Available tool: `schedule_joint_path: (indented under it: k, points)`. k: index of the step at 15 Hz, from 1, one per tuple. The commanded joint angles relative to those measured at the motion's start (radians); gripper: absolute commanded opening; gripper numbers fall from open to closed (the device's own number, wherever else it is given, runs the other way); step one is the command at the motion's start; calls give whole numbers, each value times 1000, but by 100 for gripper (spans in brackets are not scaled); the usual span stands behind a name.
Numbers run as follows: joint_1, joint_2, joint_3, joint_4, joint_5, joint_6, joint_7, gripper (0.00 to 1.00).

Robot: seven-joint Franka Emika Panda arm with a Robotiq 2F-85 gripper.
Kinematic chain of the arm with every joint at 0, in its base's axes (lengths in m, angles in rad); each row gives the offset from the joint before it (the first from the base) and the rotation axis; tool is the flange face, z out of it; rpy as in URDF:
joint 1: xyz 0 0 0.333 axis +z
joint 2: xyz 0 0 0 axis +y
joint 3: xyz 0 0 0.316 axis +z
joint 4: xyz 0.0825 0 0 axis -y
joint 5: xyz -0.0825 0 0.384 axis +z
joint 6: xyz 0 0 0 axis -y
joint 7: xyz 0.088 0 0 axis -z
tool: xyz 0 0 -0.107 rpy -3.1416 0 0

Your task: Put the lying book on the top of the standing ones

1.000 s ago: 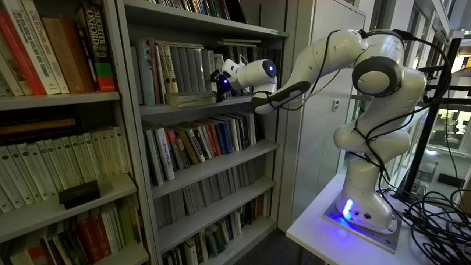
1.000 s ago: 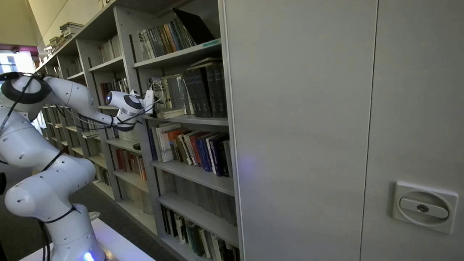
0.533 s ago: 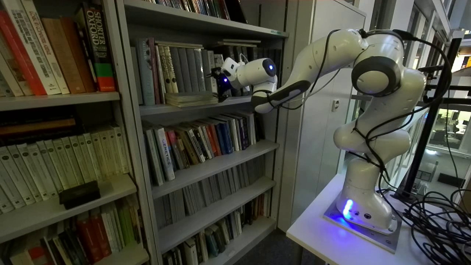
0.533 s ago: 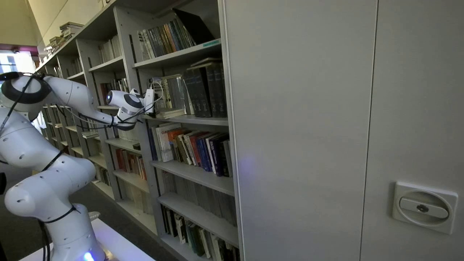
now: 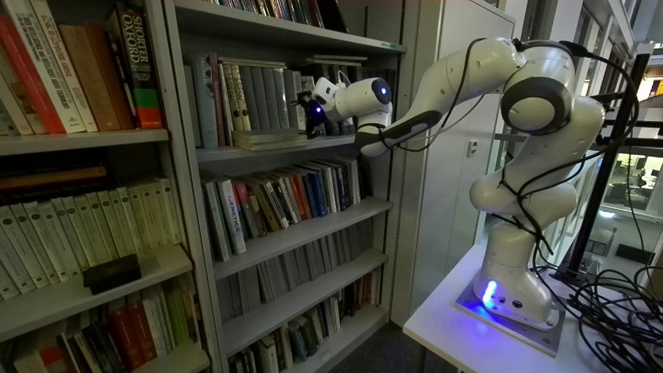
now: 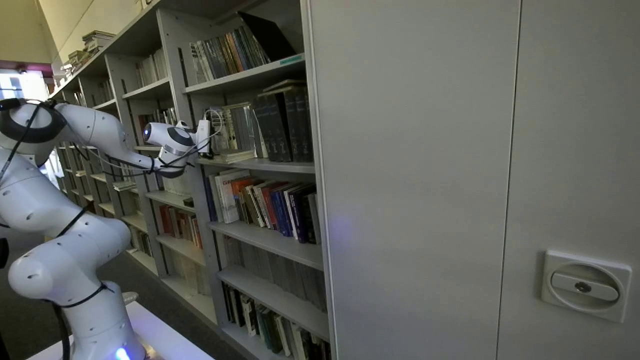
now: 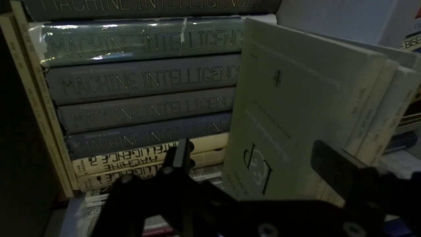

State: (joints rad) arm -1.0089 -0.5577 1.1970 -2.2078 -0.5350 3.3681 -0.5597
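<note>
Three or more thin, pale grey-green, paper-covered books make up the stack, lying flat on the grey, straight-edged shelf in front of the standing row of mostly grey, white & dark hardbound spines. We take the stack's top member as the lying book; not yet raised. Atop the row we count two slim pale volumes, laid flat.

Key relation: from the black, two-fingered metal pincer the lying book is ahead on the far side, btwn pincer & row, and looks slightly lower. Its long axis, we judge, runs approx. left-right along the shelf, slightly skewed, spine to the nr side. Only one glossy white jointed arm is present, hence no choice of hand.

Pincer cond.: parted wide, w/ nothing held. Upper finger shows above the cover; lower finger overlaps the stack in the wrist view; contact or gap there we can't tell. Next step, in our opinion, req. one finger under the top book only; poss. fault: the whole stack nipped or pushed back.

Vs. a second earlier we find: pincer slightly higher & drawn back from the shelf, fingers apparently wider apart; stack & row look unmoved.
</note>
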Motion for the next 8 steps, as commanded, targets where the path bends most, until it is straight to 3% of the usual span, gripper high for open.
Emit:
schedule_joint_path:
  k: [1,5,8]
  points:
    - [112,63,-95,4,-71,-69,-47,100]
    - [249,109,-201,-1,-165,-169,-61,100]
    - [390,185,-294,-3,-262,-265,-88,100]
